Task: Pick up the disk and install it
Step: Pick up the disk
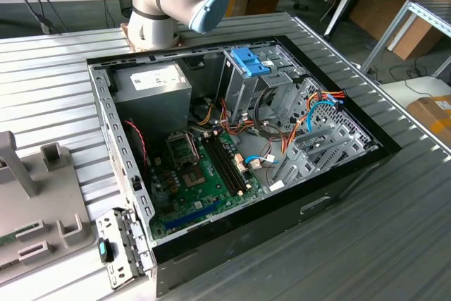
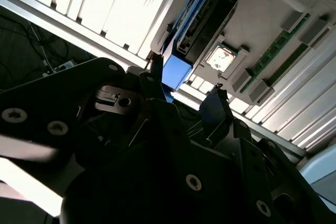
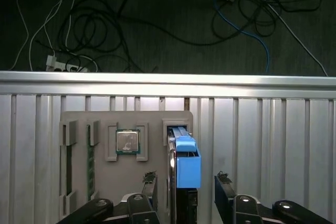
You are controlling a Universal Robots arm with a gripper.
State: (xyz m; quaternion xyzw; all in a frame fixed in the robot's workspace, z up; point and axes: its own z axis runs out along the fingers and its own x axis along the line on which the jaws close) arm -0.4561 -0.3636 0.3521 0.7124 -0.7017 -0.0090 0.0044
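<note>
The disk [image 3: 185,165] stands on edge in a slot of a grey holder plate [image 3: 157,124], its blue plastic carrier facing me. In the second wrist view the disk [image 2: 202,22] shows its dark metal side and a blue carrier end. My gripper [image 3: 186,179] is open, with one black fingertip [image 3: 150,181] on each side of the disk and a visible gap to it on both sides. The gripper [image 2: 186,80] hangs just above the carrier's end. In the exterior view the open computer case [image 1: 366,163] holds a metal drive cage [image 1: 243,93] with a bare blue bracket [image 1: 250,61] on top.
The holder plate also carries a processor chip [image 3: 127,141] and a green memory stick [image 3: 90,161]. It lies on a ribbed aluminium table [image 3: 262,140] near the table's edge, with cables [image 3: 157,24] on the floor beyond. The arm's base [image 1: 151,12] stands behind the case.
</note>
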